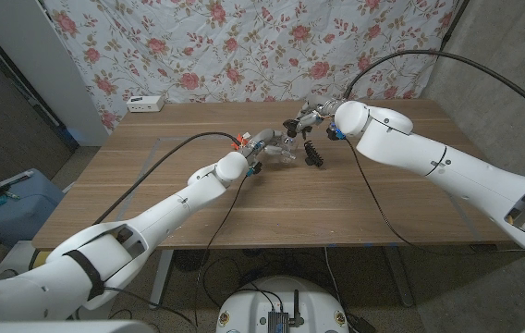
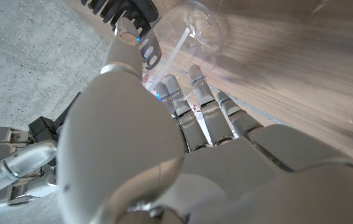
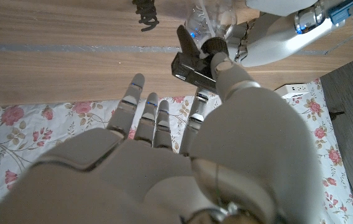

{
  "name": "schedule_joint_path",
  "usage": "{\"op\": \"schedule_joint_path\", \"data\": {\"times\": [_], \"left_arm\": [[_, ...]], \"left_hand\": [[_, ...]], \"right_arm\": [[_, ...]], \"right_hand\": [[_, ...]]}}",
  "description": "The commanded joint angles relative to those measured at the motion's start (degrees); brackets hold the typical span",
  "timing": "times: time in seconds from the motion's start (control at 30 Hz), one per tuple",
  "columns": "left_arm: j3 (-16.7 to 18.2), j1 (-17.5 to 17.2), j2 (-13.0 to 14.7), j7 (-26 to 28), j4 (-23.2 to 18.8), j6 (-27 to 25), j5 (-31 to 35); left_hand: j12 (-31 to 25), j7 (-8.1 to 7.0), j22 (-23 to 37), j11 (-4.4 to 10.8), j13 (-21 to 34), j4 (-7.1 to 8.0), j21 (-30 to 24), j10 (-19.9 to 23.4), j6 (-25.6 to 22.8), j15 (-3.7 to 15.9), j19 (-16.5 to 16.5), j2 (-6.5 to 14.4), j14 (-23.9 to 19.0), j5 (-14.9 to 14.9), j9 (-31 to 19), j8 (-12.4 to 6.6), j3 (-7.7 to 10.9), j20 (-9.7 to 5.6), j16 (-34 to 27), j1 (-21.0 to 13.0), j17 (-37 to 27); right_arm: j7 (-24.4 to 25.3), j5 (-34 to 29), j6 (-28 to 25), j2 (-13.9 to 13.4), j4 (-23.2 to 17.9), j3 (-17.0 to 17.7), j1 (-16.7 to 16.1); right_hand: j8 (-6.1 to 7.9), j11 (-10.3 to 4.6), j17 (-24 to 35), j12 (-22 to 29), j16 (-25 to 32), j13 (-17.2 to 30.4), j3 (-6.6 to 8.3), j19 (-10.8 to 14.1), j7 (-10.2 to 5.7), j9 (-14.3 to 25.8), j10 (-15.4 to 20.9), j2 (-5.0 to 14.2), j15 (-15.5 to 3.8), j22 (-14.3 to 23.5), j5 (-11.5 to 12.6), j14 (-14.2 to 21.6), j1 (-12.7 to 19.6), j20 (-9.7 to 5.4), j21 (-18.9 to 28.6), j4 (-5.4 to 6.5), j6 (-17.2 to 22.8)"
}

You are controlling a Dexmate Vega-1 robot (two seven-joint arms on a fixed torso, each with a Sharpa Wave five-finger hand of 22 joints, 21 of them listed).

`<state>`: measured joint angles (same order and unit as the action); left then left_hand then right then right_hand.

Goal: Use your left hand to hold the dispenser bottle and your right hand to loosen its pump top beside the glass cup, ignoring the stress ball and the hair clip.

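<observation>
Light is even and moderately bright over the wooden table (image 1: 272, 199), with only soft, short shadows under the two arms. Corners behind the table fall dim. The head view bends straight lines near its edges. In the left wrist view the left hand (image 2: 183, 155) is close and soft, and the dispenser bottle (image 2: 195, 28) above it blurs with pale glare. The right wrist view is sharper on the table, softer on the right hand (image 3: 164, 168).

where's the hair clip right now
In the head view the black hair clip lies on the table past its middle, just right of the left hand, below the right hand.
</observation>
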<state>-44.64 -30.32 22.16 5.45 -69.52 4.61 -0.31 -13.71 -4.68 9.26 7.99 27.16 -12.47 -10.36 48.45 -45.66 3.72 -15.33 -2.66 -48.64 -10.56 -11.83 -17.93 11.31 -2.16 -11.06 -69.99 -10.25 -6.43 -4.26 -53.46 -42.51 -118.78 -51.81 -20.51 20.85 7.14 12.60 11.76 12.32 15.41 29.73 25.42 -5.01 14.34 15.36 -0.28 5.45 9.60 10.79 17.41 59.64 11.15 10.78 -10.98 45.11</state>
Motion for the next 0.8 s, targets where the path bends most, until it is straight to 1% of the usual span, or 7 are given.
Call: {"op": "schedule_joint_path", "data": {"times": [0.03, 0.27, 0.37, 0.47, 0.57, 0.8], "left_arm": [[0.24, -0.64, 0.25, 0.45, -0.98, -0.62, -0.15], [0.28, -0.94, 0.49, 0.35, -1.34, -0.46, -0.24], [0.33, -1.03, 0.58, 0.35, -1.56, -0.62, -0.25], [0.37, -1.08, 0.64, 0.40, -1.71, -0.70, -0.23], [0.37, -1.06, 0.70, 0.33, -1.68, -0.52, -0.22], [0.42, -1.06, 0.69, 0.30, -1.69, -0.54, -0.26]], "left_hand": [[-0.15, 0.17, 0.15, 1.40, 0.27, 4.25, -0.06, 2.14, -4.70, 6.99, 0.16, 7.46, -3.06, 0.19, -0.26, -0.19, 4.64, -6.70, -0.39, 6.75, -0.31], [-0.14, 0.12, 0.15, 1.35, 0.32, 4.27, -0.06, 2.18, -4.71, 7.11, 0.16, 7.46, -3.00, 0.20, -0.27, -0.16, 4.65, -6.65, -0.38, 6.83, -0.33], [-0.12, 0.13, 0.15, 1.34, 0.34, 4.21, -0.06, 2.16, -4.77, 7.11, 0.15, 7.44, -2.96, 0.20, -0.27, -0.18, 4.68, -6.63, -0.36, 6.77, -0.32], [-0.11, 0.13, 0.15, 1.29, 0.36, 4.24, -0.06, 2.16, -4.68, 7.15, 0.16, 7.47, -3.04, 0.20, -0.27, -0.13, 4.69, -6.47, -0.39, 6.82, -0.33], [-0.11, 0.17, 0.15, 1.34, 0.37, 4.26, -0.06, 2.19, -4.75, 7.08, 0.16, 7.50, -3.06, 0.20, -0.27, -0.15, 4.70, -6.42, -0.40, 6.85, -0.33], [-0.14, 0.23, 0.15, 1.28, 0.42, 4.22, -0.06, 2.34, -4.74, 7.14, 0.16, 7.52, -3.00, 0.21, -0.28, -0.12, 4.72, -6.41, -0.43, 6.82, -0.39]], "right_arm": [[1.48, 2.22, 2.73, 0.35, 0.51, 2.80, -2.25], [2.31, 2.60, 3.32, 0.56, 0.56, 3.43, -2.89], [2.75, 2.73, 3.48, 0.70, 0.57, 3.67, -3.16], [3.05, 2.73, 3.53, 0.79, 0.59, 3.73, -3.28], [3.10, 2.81, 3.68, 0.80, 0.62, 3.74, -3.32], [3.08, 2.80, 3.55, 0.93, 0.71, 3.54, -3.15]], "right_hand": [[0.75, -0.60, 0.25, 0.42, 0.59, -0.04, 0.95, -0.02, -0.60, 0.03, 0.55, -0.04, -0.73, 0.15, -0.09, -0.04, 1.76, -0.72, 0.07, 0.09, 1.56], [2.10, -1.48, 0.58, 0.64, 0.96, -0.25, 1.51, -0.07, -1.76, -0.21, 1.46, 0.05, -1.20, 0.15, -0.18, 0.10, 3.89, -1.36, 0.12, 0.39, 4.57], [2.40, -1.82, 0.69, 0.73, 1.10, -0.31, 1.55, -0.13, -1.90, -0.27, 1.78, 0.15, -1.40, 0.16, -0.19, 0.20, 4.28, -1.59, 0.11, 0.51, 5.21], [3.16, -2.17, 0.83, 0.86, 1.25, -0.41, 1.53, -0.16, -2.22, -0.35, 2.34, 0.24, -1.54, 0.16, -0.21, 0.21, 4.90, -1.89, 0.13, 0.63, 6.91], [4.10, -2.45, 1.01, 1.07, 1.46, -0.53, 1.45, -0.20, -2.86, -0.45, 3.18, 0.45, -1.78, 0.17, -0.20, 0.25, 5.46, -2.22, 0.16, 0.80, 9.00], [4.74, -2.91, 1.21, 1.26, 1.71, -0.66, 1.22, -0.21, -3.11, -0.57, 4.02, 0.56, -2.14, 0.18, -0.20, 0.38, 5.81, -2.67, 0.19, 0.98, 10.37]]}}
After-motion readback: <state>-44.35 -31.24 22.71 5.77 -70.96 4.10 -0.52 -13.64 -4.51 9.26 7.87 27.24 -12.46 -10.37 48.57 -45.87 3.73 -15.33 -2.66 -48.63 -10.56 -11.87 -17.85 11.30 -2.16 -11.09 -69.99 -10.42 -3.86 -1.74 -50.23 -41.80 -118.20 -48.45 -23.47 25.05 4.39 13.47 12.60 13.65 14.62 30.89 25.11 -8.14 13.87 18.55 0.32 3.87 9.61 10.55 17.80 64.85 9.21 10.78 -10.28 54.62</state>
